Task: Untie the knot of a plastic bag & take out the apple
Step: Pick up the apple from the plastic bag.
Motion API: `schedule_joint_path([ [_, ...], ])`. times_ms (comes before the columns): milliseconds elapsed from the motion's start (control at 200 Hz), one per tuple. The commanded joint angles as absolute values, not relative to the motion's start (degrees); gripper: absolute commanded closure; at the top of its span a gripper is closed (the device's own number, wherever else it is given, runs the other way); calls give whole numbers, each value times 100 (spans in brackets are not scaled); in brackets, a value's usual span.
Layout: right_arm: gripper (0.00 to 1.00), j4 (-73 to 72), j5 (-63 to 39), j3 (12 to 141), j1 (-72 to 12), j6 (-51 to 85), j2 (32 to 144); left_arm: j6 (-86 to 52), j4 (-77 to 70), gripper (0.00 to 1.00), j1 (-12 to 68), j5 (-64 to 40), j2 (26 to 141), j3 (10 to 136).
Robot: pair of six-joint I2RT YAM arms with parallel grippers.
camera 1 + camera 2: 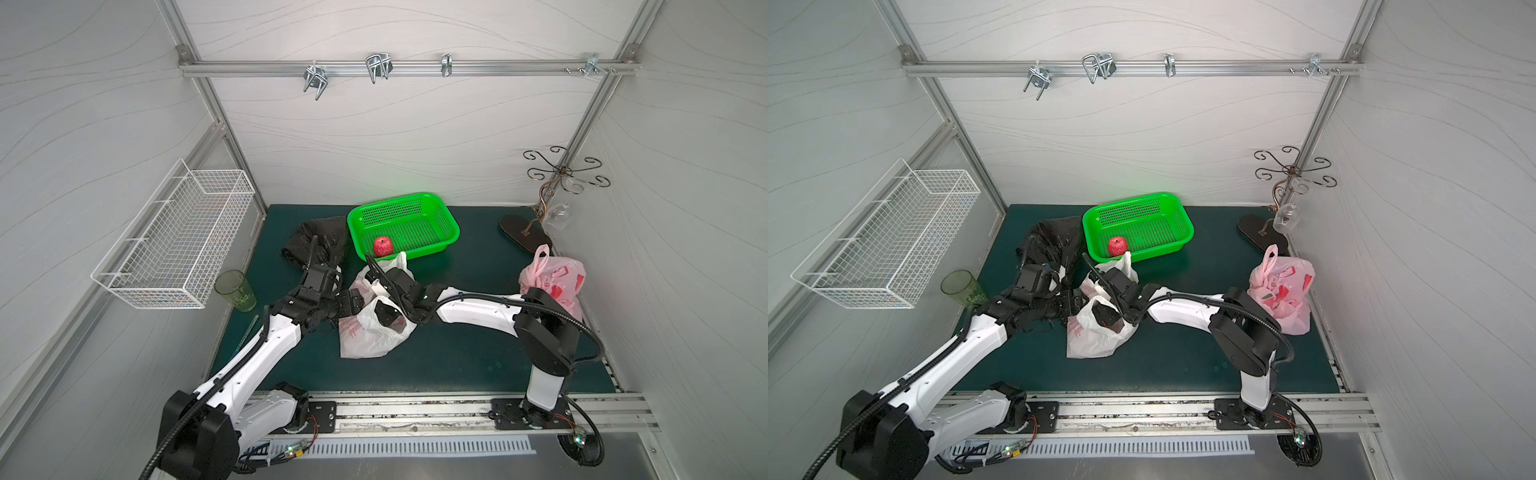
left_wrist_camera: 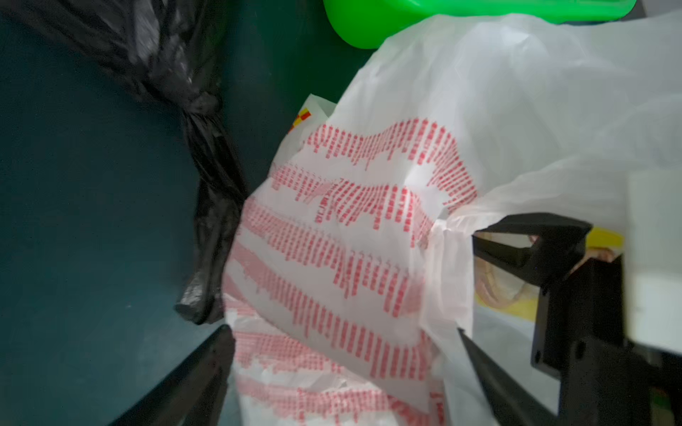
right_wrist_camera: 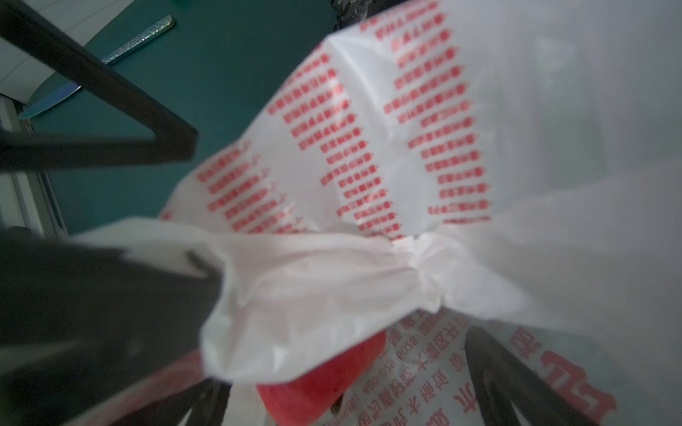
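Though both top views show only the white bag [image 1: 365, 338] slumped at centre frame with the 2 arms meeting at it from left and right, the right wrist view reveals what they hide: the knot [image 3: 417, 258] tied tight at centre right, and below it the red apple [image 3: 317, 387] inside the bag, at the lower edge. The right gripper [image 3: 343, 369] is spread wide and holds nothing, the apple showing between its fingers. The left wrist view shows the left gripper [image 2: 343, 332] equally wide, printed plastic bulging between its fingers without being pinched. Only the top views show a 2nd apple [image 1: 382, 246] lying in the green basket [image 1: 399, 198], just above the bag
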State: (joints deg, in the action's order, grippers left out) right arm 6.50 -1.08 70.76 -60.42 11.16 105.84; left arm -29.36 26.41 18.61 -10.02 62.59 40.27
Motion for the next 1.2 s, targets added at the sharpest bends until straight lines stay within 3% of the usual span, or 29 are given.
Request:
schedule_joint_path([
  [0,3,816,-307,7308,-6082,1129,10848,-3701,1417,15,1758,-1433,6515,3897],
  [570,4,1502,-114,8447,-6231,1033,12261,-4071,-146,20,1683,-2081,7517,3259],
  [800,18,2072,350,8898,-6227,1054,12662,-4191,-480,31,1687,-2261,7560,2982],
  [845,23,2111,393,8886,-6209,1068,12664,-4186,-475,33,1680,-2248,7546,2953],
  [940,44,2021,380,8675,-6132,1123,12490,-4140,-353,33,1670,-2126,7443,2910],
  [1196,48,1577,376,7442,-5934,1169,11024,-4000,65,32,1538,-1835,7065,2847],
])
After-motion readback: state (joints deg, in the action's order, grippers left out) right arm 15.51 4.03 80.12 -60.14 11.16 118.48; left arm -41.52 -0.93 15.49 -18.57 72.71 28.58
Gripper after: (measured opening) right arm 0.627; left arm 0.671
